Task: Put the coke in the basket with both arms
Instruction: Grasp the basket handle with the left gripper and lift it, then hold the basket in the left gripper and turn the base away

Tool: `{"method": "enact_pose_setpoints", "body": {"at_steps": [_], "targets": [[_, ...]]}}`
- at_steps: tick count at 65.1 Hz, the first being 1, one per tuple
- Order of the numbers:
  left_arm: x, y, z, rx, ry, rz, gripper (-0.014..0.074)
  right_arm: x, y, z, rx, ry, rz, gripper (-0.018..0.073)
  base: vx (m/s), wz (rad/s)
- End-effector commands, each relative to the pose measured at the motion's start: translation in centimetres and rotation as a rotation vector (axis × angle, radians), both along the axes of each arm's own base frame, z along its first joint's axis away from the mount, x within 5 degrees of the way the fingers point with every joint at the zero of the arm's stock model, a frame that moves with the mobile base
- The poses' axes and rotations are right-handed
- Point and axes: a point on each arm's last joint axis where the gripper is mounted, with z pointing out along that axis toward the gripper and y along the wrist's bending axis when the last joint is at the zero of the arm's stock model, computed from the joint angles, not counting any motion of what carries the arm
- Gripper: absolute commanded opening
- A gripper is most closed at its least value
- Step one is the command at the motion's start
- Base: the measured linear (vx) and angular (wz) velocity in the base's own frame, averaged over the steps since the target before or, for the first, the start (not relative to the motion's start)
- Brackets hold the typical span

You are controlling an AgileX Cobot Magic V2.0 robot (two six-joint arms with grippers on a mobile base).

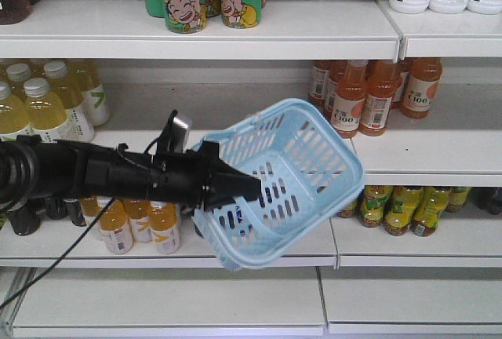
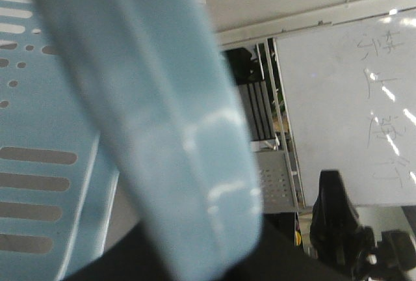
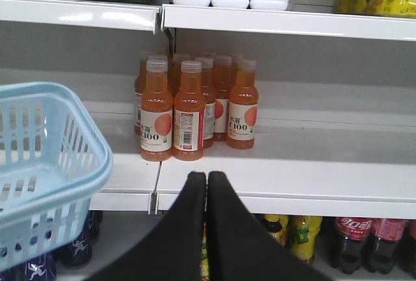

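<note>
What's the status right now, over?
Left gripper gripping basket rim, basket tilted. Right gripper jaws shut, empty. Coke bottles in view, lower right. Orange bottles straight ahead.

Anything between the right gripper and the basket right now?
Nothing visible. The right gripper, shut and empty, faces the orange bottles on the shelf; the basket hangs to its left with open air between. Coke bottles show on the lower shelf at right.

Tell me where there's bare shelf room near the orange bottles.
Free: the white shelf right of the orange plastic bottles, out to the frame edge. Crowded: left of them, where the light blue plastic basket hangs close.
</note>
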Motion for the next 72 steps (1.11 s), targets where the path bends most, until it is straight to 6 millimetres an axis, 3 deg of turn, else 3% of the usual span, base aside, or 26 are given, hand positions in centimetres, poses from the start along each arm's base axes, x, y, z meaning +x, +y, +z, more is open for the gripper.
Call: {"method": "enact_pose_setpoints", "body": {"at_steps": [1, 16, 34, 72], "targets": [[-2.9, -0.8, 2.5, -0.146, -0.038, -0.045, -0.0008, -0.1, 0.0, 0.4, -0.013, -0.077, -0.001, -0.0009, 0.00, 0.00], [-7.1, -0.6, 0.0, -0.080, -0.072, -0.123, -0.0008, -0.1, 0.0, 0.4, -0.013, -0.077, -0.001, -0.0009, 0.00, 0.00], [-11.2, 0.8, -2.7, -0.004, 0.044, -0.181, -0.0008, -0.1, 0.0, 0.4, -0.013, -0.077, -0.001, -0.0009, 0.00, 0.00], [-10.6, 0.8, -2.5, -0.047, 0.015, -0.104, -0.0008, -0.1, 0.0, 0.4, -0.013, -0.077, -0.001, -0.0009, 0.00, 0.00]]}}
